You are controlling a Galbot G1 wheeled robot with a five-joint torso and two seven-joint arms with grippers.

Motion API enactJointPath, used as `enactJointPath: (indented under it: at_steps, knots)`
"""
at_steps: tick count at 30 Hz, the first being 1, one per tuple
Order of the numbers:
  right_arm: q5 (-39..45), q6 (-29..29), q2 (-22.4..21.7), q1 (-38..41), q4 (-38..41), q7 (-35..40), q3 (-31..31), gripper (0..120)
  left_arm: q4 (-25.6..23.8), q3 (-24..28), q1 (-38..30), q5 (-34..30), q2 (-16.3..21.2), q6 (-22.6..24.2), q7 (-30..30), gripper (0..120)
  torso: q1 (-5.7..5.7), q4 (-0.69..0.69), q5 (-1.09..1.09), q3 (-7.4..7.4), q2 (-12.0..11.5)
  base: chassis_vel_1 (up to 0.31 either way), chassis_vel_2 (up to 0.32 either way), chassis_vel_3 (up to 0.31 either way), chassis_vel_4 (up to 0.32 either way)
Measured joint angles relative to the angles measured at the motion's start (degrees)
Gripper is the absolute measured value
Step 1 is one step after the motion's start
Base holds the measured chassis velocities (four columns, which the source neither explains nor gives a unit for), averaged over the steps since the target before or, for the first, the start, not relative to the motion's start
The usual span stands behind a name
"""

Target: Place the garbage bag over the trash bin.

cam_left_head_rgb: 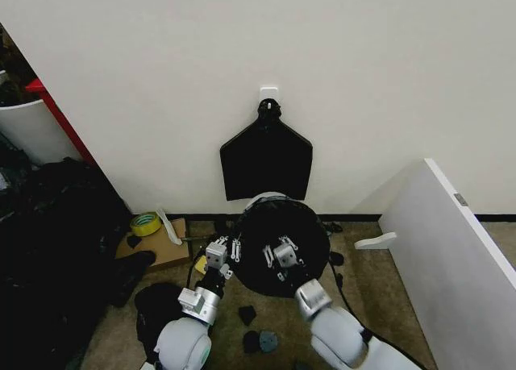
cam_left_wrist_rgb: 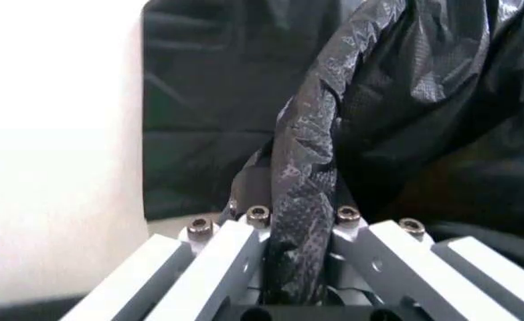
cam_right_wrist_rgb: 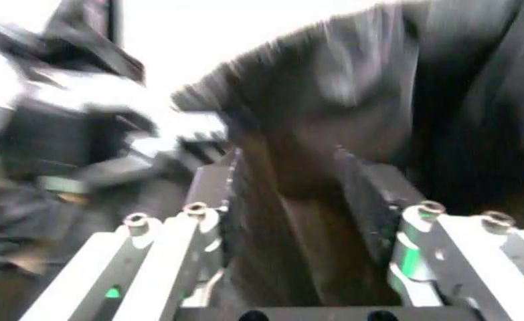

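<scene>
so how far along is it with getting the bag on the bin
Mostly on: the garbage bag already drapes over the trash bin, with just a sliver of white rim visible at the back. In hand: the left gripper pinches a gathered fold of the bag at the bin's left side, and the right gripper is letting go of bag film over the top. Left: covering that back rim and releasing.

Garbage bag (cam_left_wrist_rgb: 311,167): thin black plastic, crinkled, finely embossed, glossy where pinched in the left end effector (cam_left_wrist_rgb: 299,231). End effector fingers (cam_left_wrist_rgb: 213,267): smooth pale-grey metal, bright screw heads. Trash bin (cam_left_head_rgb: 270,198): smooth white plastic rim.
</scene>
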Motion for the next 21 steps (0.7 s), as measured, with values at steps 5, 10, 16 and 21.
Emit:
enactJointPath:
  at_steps: [5,10,16,21]
  knots:
    - [0.6,14.3,-2.2,-2.2,2.8,-13.2,4.1,60,-1.6,-1.1,-0.5,-14.1,0.4,7.4,-1.2,3,0.00,0.02,0.00,0.00,0.0,0.000,0.000,0.000,0.000]
    - [6.8,17.7,-2.8,-2.9,6.6,-19.5,7.5,78,-1.5,-1.5,-1.1,-20.1,1.4,10.2,-0.1,3,0.00,0.00,0.00,0.00,0.0,0.000,0.000,0.000,0.000]
    - [17.5,13.9,-4.4,-0.3,10.6,-20.5,13.2,97,4.2,-1.8,-2.2,-17.8,4.4,3.8,11.5,3,0.00,0.02,0.00,0.00,0.0,0.000,0.000,0.000,0.000]
    - [27.0,9.5,-7.2,0.8,11.6,-21.2,17.0,100,14.4,-2.3,-4.3,-12.6,5.8,-11.4,28.7,3,0.00,0.01,-0.01,0.01,0.0,0.000,0.000,0.000,0.000]
